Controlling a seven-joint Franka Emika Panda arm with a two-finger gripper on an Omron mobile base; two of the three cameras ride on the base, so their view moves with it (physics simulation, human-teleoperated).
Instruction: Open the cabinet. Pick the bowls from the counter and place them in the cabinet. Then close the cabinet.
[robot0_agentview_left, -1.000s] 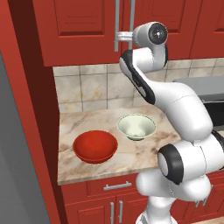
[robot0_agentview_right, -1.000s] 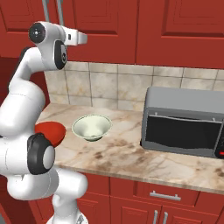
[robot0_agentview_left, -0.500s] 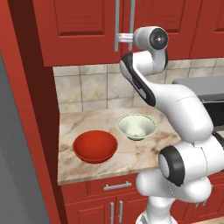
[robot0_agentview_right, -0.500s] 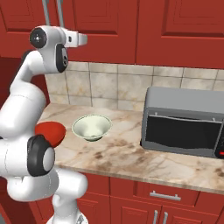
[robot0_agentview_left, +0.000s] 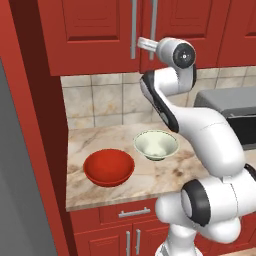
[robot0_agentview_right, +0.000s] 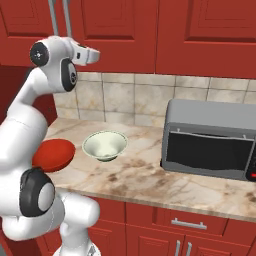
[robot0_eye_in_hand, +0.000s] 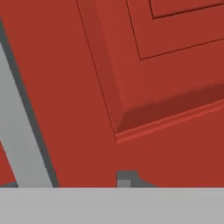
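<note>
The gripper (robot0_agentview_left: 141, 42) is right up at the handle of the slightly open cabinet (robot0_agentview_left: 95, 30), can't tell its jaw width, both bowls (robot0_agentview_left: 109, 167) sitting on the counter (robot0_agentview_left: 145, 177).

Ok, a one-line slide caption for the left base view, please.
The hand pulls the right handle of the slightly open cabinet; the red bowl and the pale bowl wait on the counter.

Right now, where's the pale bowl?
Left base view: the pale bowl sits on the counter, right of the red bowl, below the slightly open cabinet.
</note>
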